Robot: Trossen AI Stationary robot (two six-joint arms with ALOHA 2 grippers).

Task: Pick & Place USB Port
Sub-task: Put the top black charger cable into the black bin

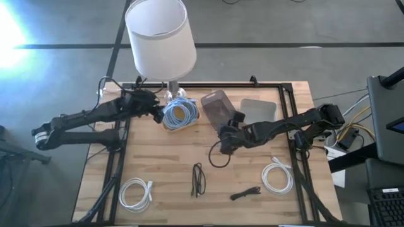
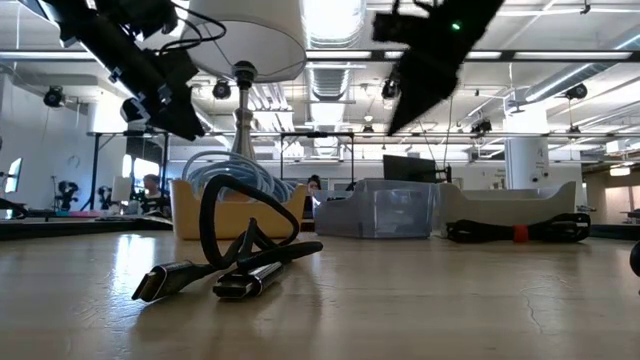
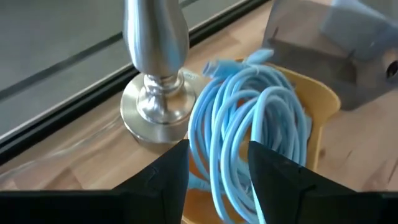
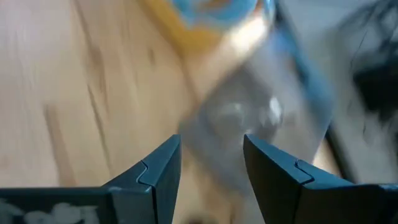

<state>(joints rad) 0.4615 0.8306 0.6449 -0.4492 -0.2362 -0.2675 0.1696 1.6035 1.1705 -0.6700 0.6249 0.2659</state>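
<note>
From above, the left end effector (image 1: 153,108) hangs open beside the yellow bin (image 1: 180,113) of coiled blue cable (image 1: 179,111), next to the lamp (image 1: 160,34). The right end effector (image 1: 225,140) hovers near the table's (image 1: 164,164) middle, above bare wood and just beside the clear container (image 1: 218,108); its fingers cannot be read here. A black USB cable (image 1: 198,180) lies nearer the front edge, with a second black cable (image 1: 245,193) and two white coils (image 1: 136,192) (image 1: 277,177) around it. To grasp well, the right arm should probably centre its fingers over one cable strand and descend squarely.

At table height, the USB plugs (image 2: 200,281) rest flat on the wood, untouched. The yellow bin (image 2: 235,216) is full of blue cable; whether the clear container (image 2: 385,210) holds anything cannot be told.

The left wrist view shows parted fingers (image 3: 165,180) over the blue coil (image 3: 249,124), holding nothing.

The right wrist view shows parted fingers (image 4: 158,171) too, empty, facing the blurred clear container (image 4: 249,118).
</note>
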